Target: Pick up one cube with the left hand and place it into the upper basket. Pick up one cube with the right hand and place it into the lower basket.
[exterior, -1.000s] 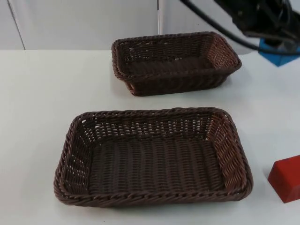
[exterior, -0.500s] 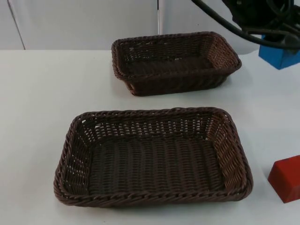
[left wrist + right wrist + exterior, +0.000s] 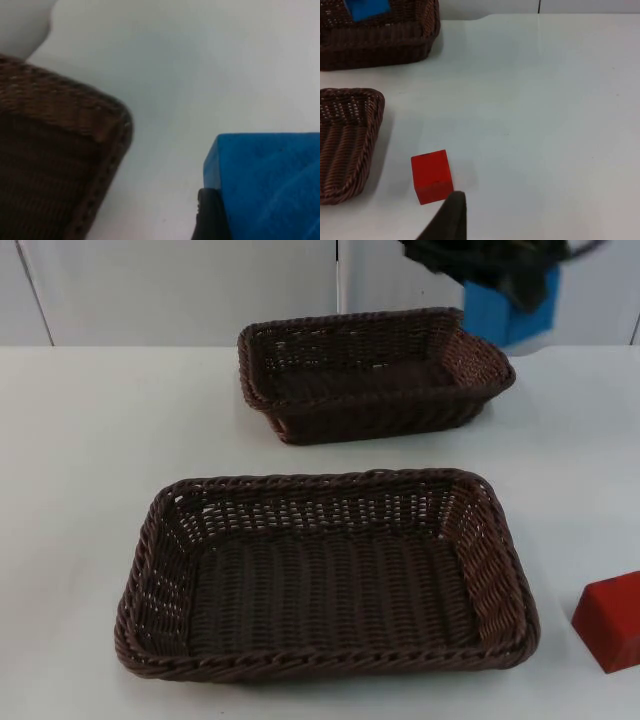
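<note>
My left gripper point(image 3: 503, 278) is shut on a blue cube point(image 3: 505, 306) and holds it in the air by the far right corner of the upper basket point(image 3: 370, 320). In the left wrist view the blue cube point(image 3: 270, 185) sits against a black finger point(image 3: 212, 217), with the basket's corner point(image 3: 50, 150) beside it. A red cube point(image 3: 610, 620) lies on the table to the right of the lower basket point(image 3: 330, 480). My right gripper point(image 3: 451, 220) waits just short of the red cube point(image 3: 432, 176), which stands beside the lower basket point(image 3: 350, 140).
Both wicker baskets hold nothing. White table lies open to the left of the baskets and between them. The grey partition wall point(image 3: 180, 290) runs behind the upper basket.
My left gripper has carried the blue cube leftward and upward, from right of the upper basket to its far right corner. The red cube and baskets have stayed put.
</note>
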Robot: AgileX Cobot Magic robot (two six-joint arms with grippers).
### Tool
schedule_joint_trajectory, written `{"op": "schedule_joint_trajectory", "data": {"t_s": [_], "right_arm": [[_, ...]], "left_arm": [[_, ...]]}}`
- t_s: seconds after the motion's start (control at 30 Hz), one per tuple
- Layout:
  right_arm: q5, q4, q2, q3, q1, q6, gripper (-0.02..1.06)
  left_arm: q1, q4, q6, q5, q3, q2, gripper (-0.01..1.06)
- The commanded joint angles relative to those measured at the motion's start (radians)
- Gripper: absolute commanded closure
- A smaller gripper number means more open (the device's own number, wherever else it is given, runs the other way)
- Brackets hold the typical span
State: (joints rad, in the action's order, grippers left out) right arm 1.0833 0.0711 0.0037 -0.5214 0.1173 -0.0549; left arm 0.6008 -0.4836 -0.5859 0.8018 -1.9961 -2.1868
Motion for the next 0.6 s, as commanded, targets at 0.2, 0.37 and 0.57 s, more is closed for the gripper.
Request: {"op": "schedule_joint_trajectory", "data": {"t_s": [0.2, 0.37, 0.57], "right_arm": [[-0.005, -0.003, -0.004, 0.005, -0.004, 0.003, -0.01], [-0.005, -0.003, -0.004, 0.005, -0.004, 0.003, -0.01], [-0.005, -0.003, -0.004, 0.005, -0.004, 0.003, -0.01]], "left_arm": [[-0.118, 0.000, 0.036, 0.073, -0.003, 0.053, 1.05], [-0.174, 0.000, 0.066, 0.086, -0.003, 0.053, 1.05], [-0.205, 0.013, 0.096, 0.083, -0.003, 0.053, 1.05]]}}
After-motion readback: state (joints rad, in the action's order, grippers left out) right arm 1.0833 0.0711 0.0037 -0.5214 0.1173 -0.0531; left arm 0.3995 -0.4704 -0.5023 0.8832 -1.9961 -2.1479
